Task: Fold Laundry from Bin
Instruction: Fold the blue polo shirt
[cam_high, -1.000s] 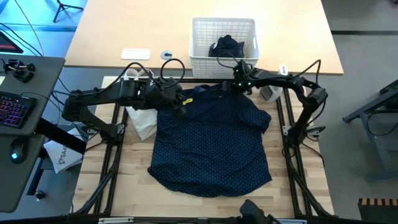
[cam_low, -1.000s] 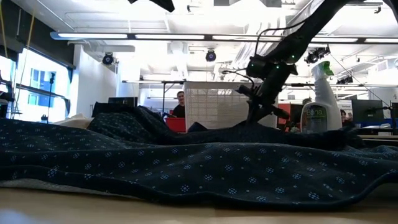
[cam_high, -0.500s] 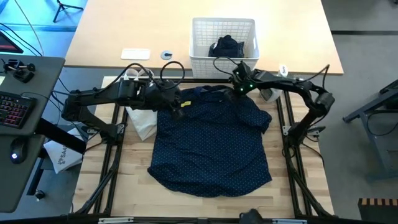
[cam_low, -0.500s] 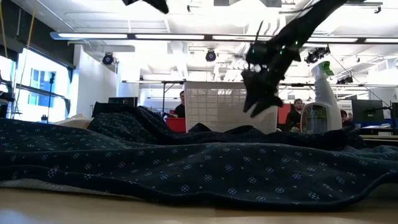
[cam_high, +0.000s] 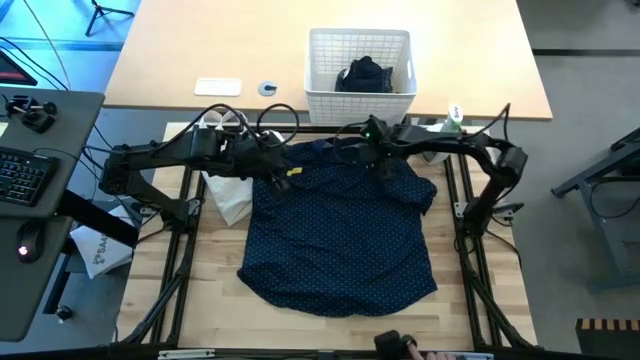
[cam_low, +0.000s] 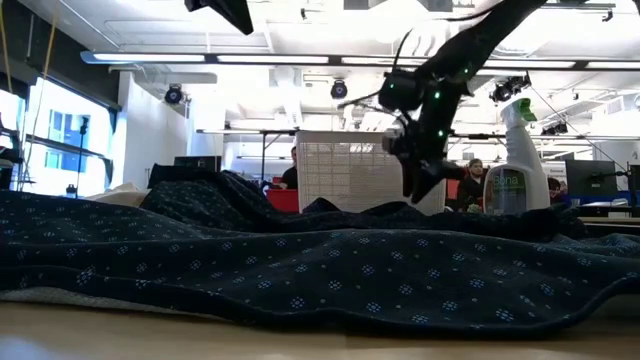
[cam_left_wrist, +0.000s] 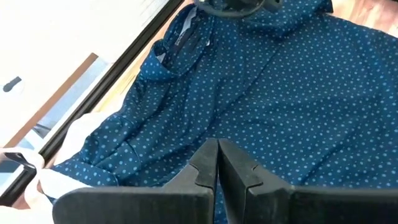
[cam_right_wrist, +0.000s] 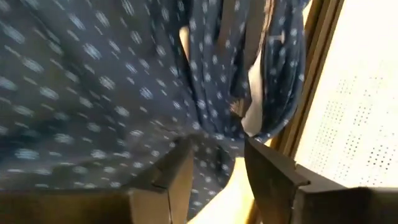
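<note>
A navy shirt with tiny white dots (cam_high: 340, 225) lies spread flat on the wooden table, collar (cam_high: 330, 148) toward the far edge. It fills the foreground of the low view (cam_low: 300, 270). Behind it stands the white lattice bin (cam_high: 360, 62) with a dark piece (cam_high: 365, 75) inside. My left gripper (cam_high: 290, 178) is shut and hangs well above the shirt's left shoulder (cam_left_wrist: 124, 155). My right gripper (cam_high: 383, 165) is open, pointing steeply down just above the cloth beside the collar (cam_right_wrist: 249, 93). In the low view the right gripper (cam_low: 420, 188) hangs a little clear of the shirt.
A spray bottle (cam_low: 515, 150) stands at the far right of the shirt. A cream-white cloth bag (cam_high: 228, 195) lies partly under the shirt's left side. A flat white item (cam_high: 218, 87) and a small disc (cam_high: 267, 89) lie on the far table. People (cam_low: 290, 165) sit beyond the table.
My right gripper has lifted off the shirt near the collar, opened and rolled about its own axis. It has barely moved sideways and now hangs a little above the cloth. The shirt lies as before. My left gripper has stayed shut.
</note>
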